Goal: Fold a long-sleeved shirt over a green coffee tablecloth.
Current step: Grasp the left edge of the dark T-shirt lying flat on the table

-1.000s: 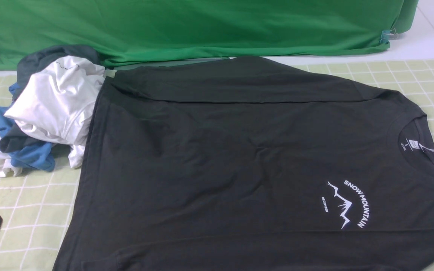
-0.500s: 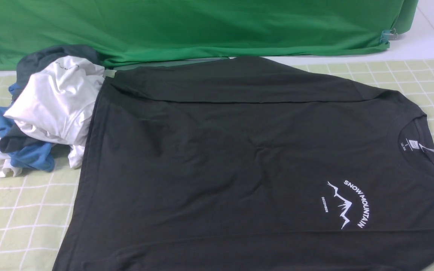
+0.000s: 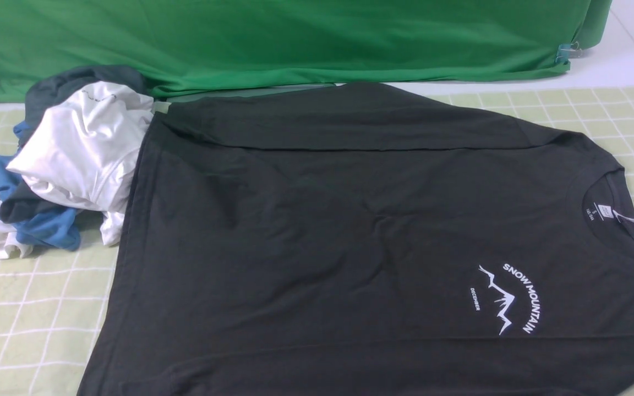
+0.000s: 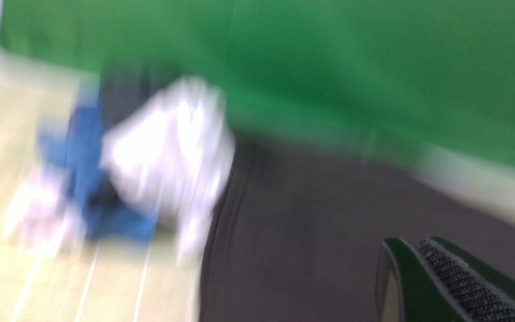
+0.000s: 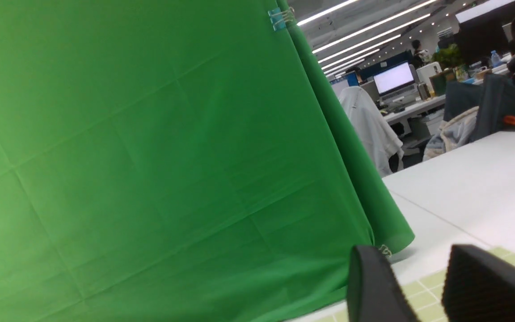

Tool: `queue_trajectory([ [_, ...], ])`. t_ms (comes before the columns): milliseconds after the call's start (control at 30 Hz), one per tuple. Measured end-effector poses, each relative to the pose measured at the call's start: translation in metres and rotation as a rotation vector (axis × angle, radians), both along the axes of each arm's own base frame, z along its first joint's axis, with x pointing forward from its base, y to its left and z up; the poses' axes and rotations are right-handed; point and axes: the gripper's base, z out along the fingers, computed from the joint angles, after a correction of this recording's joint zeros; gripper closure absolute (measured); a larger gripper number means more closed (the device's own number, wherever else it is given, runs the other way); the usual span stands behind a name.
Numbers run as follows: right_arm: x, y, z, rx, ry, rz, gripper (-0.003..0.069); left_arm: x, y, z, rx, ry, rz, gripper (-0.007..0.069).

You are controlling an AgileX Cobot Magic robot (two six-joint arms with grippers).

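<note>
A large black cotton long-sleeved shirt [image 3: 350,236] lies spread on the pale yellow-green gridded tablecloth [image 3: 36,308], collar to the right. The right gripper [image 5: 414,257] gapes, holding nothing; the left gripper [image 4: 418,250] is shut, holding nothing either.

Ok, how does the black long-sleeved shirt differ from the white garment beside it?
The black long-sleeved shirt lies spread almost flat; the white garment is crumpled in a heap with blue and grey clothes. The shirt bears a white SNOW MOUNTAIN print; the white garment shows no such print. The shirt covers far more of the checked tablecloth than the white garment. Both lie over that tablecloth, side by side.
</note>
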Motion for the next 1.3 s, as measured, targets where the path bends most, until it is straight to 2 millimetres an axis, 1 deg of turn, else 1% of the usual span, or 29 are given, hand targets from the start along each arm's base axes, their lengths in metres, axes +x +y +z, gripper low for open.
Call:
queue_trajectory([
  [33,0.000,0.000,0.001,0.004,-0.011,0.001,0.0419,0.014,-0.003,-0.013,0.012,0.128,-0.059,0.0590],
  [67,0.000,0.000,0.001,0.009,-0.004,0.005,0.0425,0.022,-0.004,-0.024,0.016,0.205,-0.091,0.0594],
  [100,-0.001,0.001,0.005,0.017,0.012,0.019,0.0453,0.032,-0.004,-0.038,0.025,0.291,-0.118,0.0606],
  [133,-0.001,0.001,0.008,0.019,0.033,0.028,0.0488,0.036,-0.004,-0.046,0.029,0.341,-0.129,0.0610],
  [167,-0.003,0.003,0.022,0.012,0.049,0.048,0.0557,0.044,-0.003,-0.060,0.035,0.422,-0.141,0.0616],
  [200,-0.003,0.004,0.034,-0.003,0.075,0.063,0.0593,0.049,-0.003,-0.073,0.038,0.488,-0.148,0.0619],
  [233,-0.003,0.004,0.033,-0.013,0.088,0.062,0.0606,0.050,-0.003,-0.076,0.037,0.501,-0.149,0.0620],
  [267,-0.002,0.007,0.053,-0.072,0.163,0.094,0.0645,0.055,-0.005,-0.095,0.048,0.592,-0.170,0.0622],
  [367,0.006,0.013,0.080,-0.203,0.313,0.169,0.0659,0.063,-0.013,-0.117,0.094,0.670,-0.225,0.0622],
  [433,0.016,0.019,0.094,-0.289,0.441,0.241,0.0662,0.070,-0.022,-0.127,0.134,0.681,-0.245,0.0622],
  [500,0.028,0.026,0.101,-0.366,0.548,0.316,0.0661,0.075,-0.030,-0.135,0.177,0.690,-0.255,0.0622],
  [600,0.042,0.038,0.099,-0.434,0.648,0.411,0.0664,0.079,-0.038,-0.147,0.220,0.731,-0.262,0.0618],
  [667,0.047,0.046,0.094,-0.456,0.689,0.473,0.0664,0.082,-0.040,-0.154,0.230,0.756,-0.258,0.0604],
  [767,0.050,0.054,0.090,-0.482,0.712,0.531,0.0664,0.086,-0.041,-0.161,0.233,0.767,-0.253,0.0559],
  [833,0.051,0.058,0.090,-0.495,0.706,0.564,0.0664,0.089,-0.042,-0.165,0.245,0.769,-0.258,0.0507],
  [967,0.049,0.063,0.090,-0.501,0.688,0.601,0.0663,0.091,-0.042,-0.169,0.261,0.771,-0.267,0.0349],
  [1000,0.049,0.063,0.090,-0.502,0.686,0.602,0.0663,0.092,-0.042,-0.169,0.261,0.771,-0.267,0.0323],
  [1033,0.049,0.064,0.091,-0.502,0.682,0.606,0.0662,0.092,-0.042,-0.169,0.261,0.767,-0.268,0.0258],
  [1067,0.049,0.064,0.091,-0.502,0.681,0.607,0.0662,0.093,-0.042,-0.170,0.261,0.766,-0.269,0.0224],
  [1100,0.049,0.064,0.091,-0.501,0.680,0.607,0.0662,0.093,-0.042,-0.170,0.261,0.766,-0.269,0.0218],
  [1133,0.049,0.064,0.091,-0.501,0.679,0.607,0.0662,0.093,-0.043,-0.171,0.255,0.770,-0.267,0.0183],
  [1200,0.049,0.064,0.091,-0.500,0.679,0.607,0.0662,0.092,-0.044,-0.171,0.240,0.784,-0.265,0.0157],
  [1300,0.049,0.064,0.091,-0.500,0.679,0.607,0.0662,0.091,-0.044,-0.171,0.236,0.789,-0.266,0.0155],
])
